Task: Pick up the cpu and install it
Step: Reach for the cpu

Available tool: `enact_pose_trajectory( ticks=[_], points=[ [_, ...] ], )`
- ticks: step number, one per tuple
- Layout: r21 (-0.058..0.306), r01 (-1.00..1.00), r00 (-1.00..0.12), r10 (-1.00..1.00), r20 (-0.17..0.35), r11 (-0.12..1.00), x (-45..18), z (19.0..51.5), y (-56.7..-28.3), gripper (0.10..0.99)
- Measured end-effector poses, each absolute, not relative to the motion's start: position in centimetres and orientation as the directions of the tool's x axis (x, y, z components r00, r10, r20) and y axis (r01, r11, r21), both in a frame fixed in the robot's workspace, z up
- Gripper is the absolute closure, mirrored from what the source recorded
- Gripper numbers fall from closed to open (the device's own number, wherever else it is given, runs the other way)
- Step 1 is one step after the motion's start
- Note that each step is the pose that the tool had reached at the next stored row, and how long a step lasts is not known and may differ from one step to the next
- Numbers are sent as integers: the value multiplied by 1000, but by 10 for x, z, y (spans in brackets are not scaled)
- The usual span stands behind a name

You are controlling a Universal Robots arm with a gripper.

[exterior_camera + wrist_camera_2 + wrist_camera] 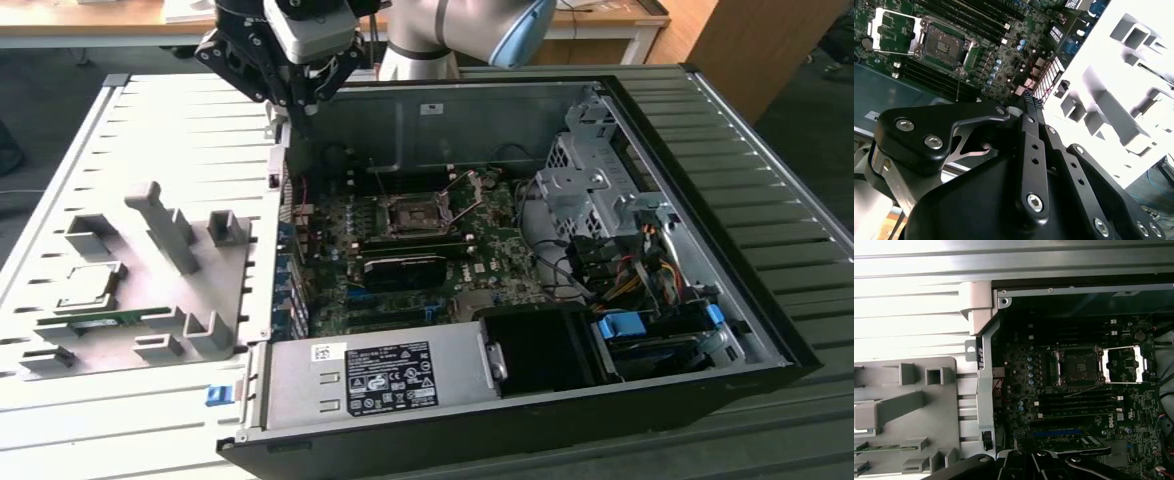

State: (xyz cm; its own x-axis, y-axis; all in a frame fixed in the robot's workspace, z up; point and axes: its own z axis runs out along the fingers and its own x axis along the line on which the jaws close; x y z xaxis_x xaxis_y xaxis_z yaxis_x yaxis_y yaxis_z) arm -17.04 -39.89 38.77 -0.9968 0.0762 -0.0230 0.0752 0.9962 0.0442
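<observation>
- My jaws are pressed together with nothing clamped between them. This shows in both wrist views.
- My gripper (304, 105) (1028, 102) (1032, 460) hangs above the computer case (561, 435). It is over the far end of the case wall that faces the exterior view's left, and it touches nothing.
- Inside the case the motherboard (400, 300) lies flat on the case floor.
- The socket (411, 215) (944, 47) (1076, 365) sits towards the far half of the case, well apart from my gripper.
- Its load plate (461, 195) (894, 32) (1124, 365) is swung up and open beside the socket.
- The power supply (380, 380) fills the near corner of the case on the exterior view's left.
- The silver drive cage (601, 190) stands along the case wall on the exterior view's right.
- A grey tray (247, 290) with upright posts lies outside the case, against its wall on the exterior view's left.
- The cpu (87, 285) lies flat in a recess of that tray, at the tray edge farthest from the case. It is outside the case and well apart from my gripper.
- The green memory stick (100, 320) lies just beside the cpu, also on the tray and outside the case.
- The case and the tray both rest on a slatted metal table (174, 130).
</observation>
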Motion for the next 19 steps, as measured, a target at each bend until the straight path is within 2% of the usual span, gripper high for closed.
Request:
enact_pose_trajectory(
  ticks=[19],
  points=[
    [44,75,-997,76,-21,996,-180,385,-399,965]
  ],
)
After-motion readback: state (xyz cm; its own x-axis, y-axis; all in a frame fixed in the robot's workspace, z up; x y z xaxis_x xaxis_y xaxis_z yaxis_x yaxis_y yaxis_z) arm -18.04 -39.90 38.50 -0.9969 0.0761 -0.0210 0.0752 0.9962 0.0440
